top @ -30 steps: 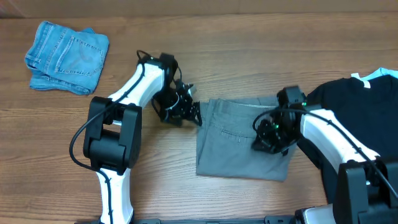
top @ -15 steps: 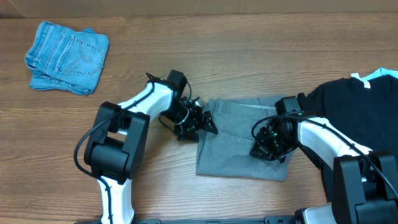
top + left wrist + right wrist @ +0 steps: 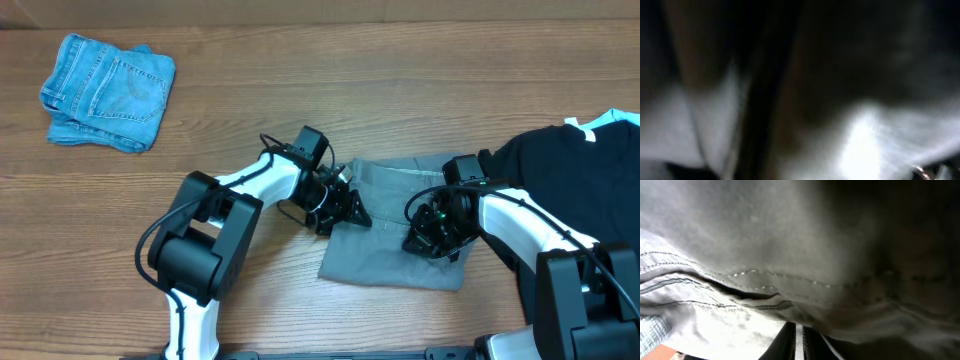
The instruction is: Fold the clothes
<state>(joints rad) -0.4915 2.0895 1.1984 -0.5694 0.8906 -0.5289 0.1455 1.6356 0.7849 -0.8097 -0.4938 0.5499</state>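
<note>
— So, where are the shorts (image 3: pixel 400 250) found?

— They are laid flat on the table (image 3: pixel 420 80), on the near side and right of centre, just left of the black T-shirt (image 3: pixel 570 180). The denim garment (image 3: pixel 108 90) is seen well apart at the far left.

— And how are the tools set?

— The left gripper (image 3: pixel 350 212) is placed at the left edge of the cloth, and the right gripper (image 3: pixel 432 238) on its right half. Whether either is closed on fabric cannot be told. The left wrist view is filled with blur, and the right wrist view with grey cloth and a stitched seam (image 3: pixel 790 277) seen close up.

— How is the cloth expected to handle?

— It is judged light and limp, with little slip on wood. Folds are likely to sag unless edges are carried together. Stiffness is expected only at seams and the waistband.

— Where should hold be taken?

— A hemmed edge or seam is best pinched, through all layers, so nothing is left trailing.
</note>
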